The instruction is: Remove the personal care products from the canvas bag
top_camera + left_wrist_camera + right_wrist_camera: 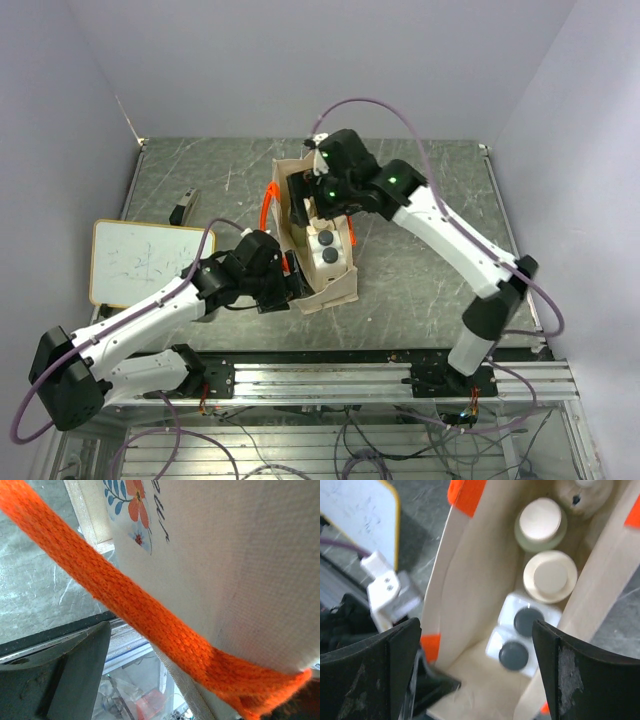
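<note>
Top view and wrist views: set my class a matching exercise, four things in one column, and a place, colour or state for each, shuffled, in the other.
Column one:
1. handle
2. whiteboard
3. dark-capped bottles
4. right gripper

Column two:
A. inside the bag
B. orange
C. open, above the bag's mouth
D. lying flat, left of the bag

Pairs: 1-B, 2-D, 3-A, 4-C
</note>
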### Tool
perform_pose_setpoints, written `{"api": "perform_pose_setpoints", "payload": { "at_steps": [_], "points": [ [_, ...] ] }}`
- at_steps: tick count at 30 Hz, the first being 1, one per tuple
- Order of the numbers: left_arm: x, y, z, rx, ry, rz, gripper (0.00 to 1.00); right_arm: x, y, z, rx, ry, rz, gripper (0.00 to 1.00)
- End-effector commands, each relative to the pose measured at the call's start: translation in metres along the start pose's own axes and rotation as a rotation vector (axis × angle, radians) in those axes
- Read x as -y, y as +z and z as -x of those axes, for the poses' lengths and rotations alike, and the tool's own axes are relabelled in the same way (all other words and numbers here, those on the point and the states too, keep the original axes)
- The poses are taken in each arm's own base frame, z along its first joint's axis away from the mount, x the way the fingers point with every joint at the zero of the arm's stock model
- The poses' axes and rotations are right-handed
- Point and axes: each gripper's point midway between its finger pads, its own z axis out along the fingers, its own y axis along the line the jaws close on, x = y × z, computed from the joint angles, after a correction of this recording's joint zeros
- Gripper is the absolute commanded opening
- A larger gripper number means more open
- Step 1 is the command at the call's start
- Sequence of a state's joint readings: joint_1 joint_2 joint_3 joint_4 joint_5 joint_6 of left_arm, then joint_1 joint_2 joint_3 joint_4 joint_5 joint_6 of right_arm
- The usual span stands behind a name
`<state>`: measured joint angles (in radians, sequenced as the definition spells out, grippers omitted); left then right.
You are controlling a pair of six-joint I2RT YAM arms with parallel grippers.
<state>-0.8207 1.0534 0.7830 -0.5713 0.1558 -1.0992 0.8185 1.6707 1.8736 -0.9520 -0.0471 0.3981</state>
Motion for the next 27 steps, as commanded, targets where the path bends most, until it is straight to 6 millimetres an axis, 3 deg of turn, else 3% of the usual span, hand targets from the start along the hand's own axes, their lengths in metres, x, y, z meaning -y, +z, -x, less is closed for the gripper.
{"api": "perform_pose_setpoints", "payload": {
  "at_steps": [1, 3, 6, 10, 14, 20, 27],
  "points": [
    [-0.002, -0.006, -0.001, -0.026, 0.052, 0.041, 0.88, 0.021, 0.028, 0.021, 0.037, -0.021, -0.165, 0.91],
    [-0.003, -0.008, 0.001, -0.022, 0.068, 0.056, 0.89, 0.033, 0.04, 0.032, 0.068, -0.006, -0.248, 0.86],
    [-0.003, -0.013, 0.004, -0.022, 0.119, 0.077, 0.89, 0.037, 0.062, 0.045, 0.119, 0.005, -0.277, 0.8],
    [-0.006, -0.015, 0.006, -0.048, 0.184, 0.116, 0.89, 0.057, 0.087, 0.052, 0.157, 0.022, -0.379, 0.72],
    [-0.008, -0.016, 0.007, -0.063, 0.227, 0.139, 0.89, 0.076, 0.108, 0.06, 0.208, 0.038, -0.439, 0.52],
    [-0.006, -0.019, 0.008, -0.084, 0.292, 0.143, 0.9, 0.097, 0.135, 0.072, 0.266, 0.026, -0.469, 0.51],
    [-0.005, -0.019, 0.01, -0.096, 0.333, 0.14, 0.91, 0.123, 0.17, 0.061, 0.233, 0.033, -0.482, 0.52]
  ]
}}
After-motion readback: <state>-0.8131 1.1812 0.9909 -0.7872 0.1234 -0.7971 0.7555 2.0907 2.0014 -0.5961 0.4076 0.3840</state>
